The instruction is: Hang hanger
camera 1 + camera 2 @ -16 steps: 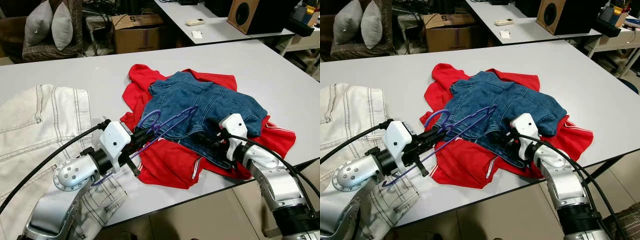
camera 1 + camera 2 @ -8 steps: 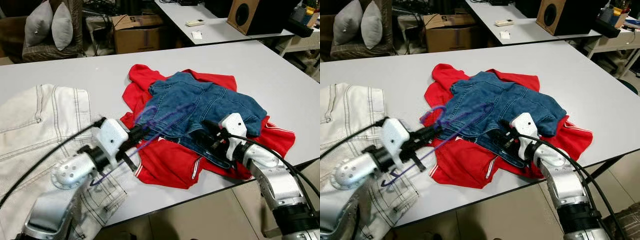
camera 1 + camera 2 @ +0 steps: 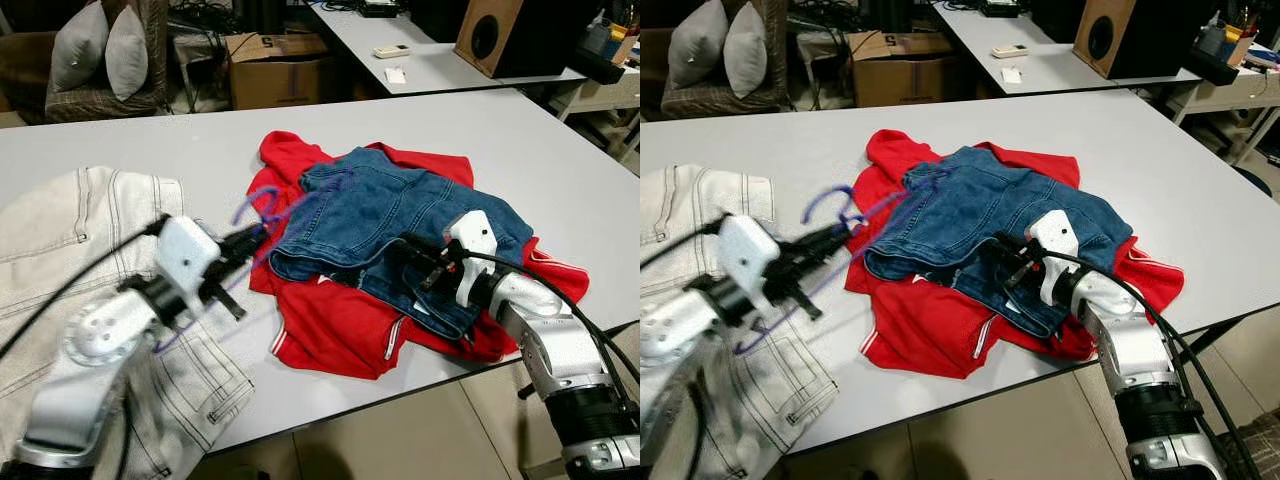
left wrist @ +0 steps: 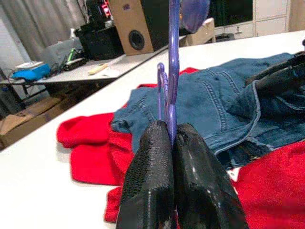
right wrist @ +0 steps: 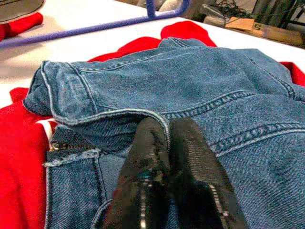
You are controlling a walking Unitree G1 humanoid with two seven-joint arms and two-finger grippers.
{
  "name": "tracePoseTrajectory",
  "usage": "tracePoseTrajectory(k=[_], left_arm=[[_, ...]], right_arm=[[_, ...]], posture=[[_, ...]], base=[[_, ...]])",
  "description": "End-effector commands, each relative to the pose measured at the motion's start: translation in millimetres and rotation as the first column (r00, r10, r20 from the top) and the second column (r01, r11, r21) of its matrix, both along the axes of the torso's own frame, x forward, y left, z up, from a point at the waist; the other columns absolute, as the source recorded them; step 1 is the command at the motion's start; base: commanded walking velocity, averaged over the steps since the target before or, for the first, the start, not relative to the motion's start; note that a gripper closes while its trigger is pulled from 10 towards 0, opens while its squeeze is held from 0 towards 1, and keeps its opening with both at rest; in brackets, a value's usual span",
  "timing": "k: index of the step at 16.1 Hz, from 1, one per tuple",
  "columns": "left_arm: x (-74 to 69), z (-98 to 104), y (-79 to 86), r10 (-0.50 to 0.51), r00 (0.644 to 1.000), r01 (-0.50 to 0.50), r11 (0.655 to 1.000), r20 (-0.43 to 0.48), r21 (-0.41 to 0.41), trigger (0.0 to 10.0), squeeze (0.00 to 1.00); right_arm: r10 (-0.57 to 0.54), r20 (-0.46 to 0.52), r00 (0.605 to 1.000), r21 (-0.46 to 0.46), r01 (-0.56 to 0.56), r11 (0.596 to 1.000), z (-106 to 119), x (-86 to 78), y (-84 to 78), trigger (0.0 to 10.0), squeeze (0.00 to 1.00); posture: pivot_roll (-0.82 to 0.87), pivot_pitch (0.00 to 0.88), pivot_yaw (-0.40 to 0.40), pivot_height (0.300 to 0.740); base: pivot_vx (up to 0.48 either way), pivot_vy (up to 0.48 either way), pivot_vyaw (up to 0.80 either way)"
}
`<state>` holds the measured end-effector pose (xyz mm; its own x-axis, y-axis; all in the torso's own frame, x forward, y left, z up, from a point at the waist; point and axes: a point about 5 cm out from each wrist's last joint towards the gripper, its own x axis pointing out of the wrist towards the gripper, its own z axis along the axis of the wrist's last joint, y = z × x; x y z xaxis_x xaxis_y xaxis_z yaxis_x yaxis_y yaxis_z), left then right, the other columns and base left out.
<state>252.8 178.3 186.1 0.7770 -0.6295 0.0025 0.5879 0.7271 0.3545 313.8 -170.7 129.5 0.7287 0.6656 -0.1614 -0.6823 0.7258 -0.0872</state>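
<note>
My left gripper (image 3: 243,243) is shut on a thin purple hanger (image 3: 263,204), blurred by motion, over the table left of the clothes pile. In the left wrist view the hanger (image 4: 172,57) stands pinched between both black fingers. Blue denim jeans (image 3: 400,205) lie on a red garment (image 3: 335,325) in the middle of the table. My right gripper (image 3: 408,256) is shut on the jeans' near edge, and in the right wrist view the fingertips (image 5: 151,133) clamp a stitched denim fold (image 5: 109,114).
White denim trousers (image 3: 70,230) cover the table's left side under my left arm. The table's front edge (image 3: 400,385) runs close to my arms. Behind stand a second table (image 3: 440,60), a speaker (image 3: 490,35), a cardboard box (image 3: 275,70) and cushions (image 3: 100,45).
My left arm has swung left and back with the hanger, drawing it off the jeans. The jeans' near-left edge has bunched up. My right gripper has stayed clamped on the denim.
</note>
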Motion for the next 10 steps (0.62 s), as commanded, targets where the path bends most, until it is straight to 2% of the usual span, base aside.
tracePoseTrajectory(k=[1, 3, 6, 10], left_arm=[[-1.5, 4, 7.3, -0.008, 1.000, 0.008, 1.000, 0.013, 0.002, 10.0, 0.00], [-8.2, 12, 16.8, -0.076, 0.997, 0.076, 0.997, -0.008, 0.020, 10.0, 0.00], [-11.8, 19, 33.0, -0.119, 0.992, 0.123, 0.983, -0.034, 0.133, 10.0, 0.00], [-22.3, 30, 29.5, -0.244, 0.967, 0.253, 0.952, -0.074, 0.171, 10.0, 0.00]], right_arm=[[-0.006, 0.000, 1.000, 0.018, 0.006, 1.000, 7, 5.0, -6.5, 0.0, 0.00], [-0.012, 0.006, 1.000, 0.047, 0.011, 0.999, 18, 13.9, -12.6, 0.0, 0.00], [-0.007, 0.026, 1.000, 0.049, 0.005, 0.999, 32, 22.8, -18.0, 0.0, 0.00], [0.007, 0.039, 0.999, 0.057, -0.009, 0.998, 41, 28.0, -17.8, 0.0, 0.00]], posture=[[0.00, 0.029, -0.055, 0.740], [0.00, 0.029, -0.057, 0.740], [-0.01, 0.030, -0.053, 0.740], [-0.02, 0.031, -0.049, 0.740]], base=[[0.000, 0.000, 0.00], [0.000, 0.000, 0.00], [0.000, 0.000, 0.00], [0.000, 0.000, 0.00]])
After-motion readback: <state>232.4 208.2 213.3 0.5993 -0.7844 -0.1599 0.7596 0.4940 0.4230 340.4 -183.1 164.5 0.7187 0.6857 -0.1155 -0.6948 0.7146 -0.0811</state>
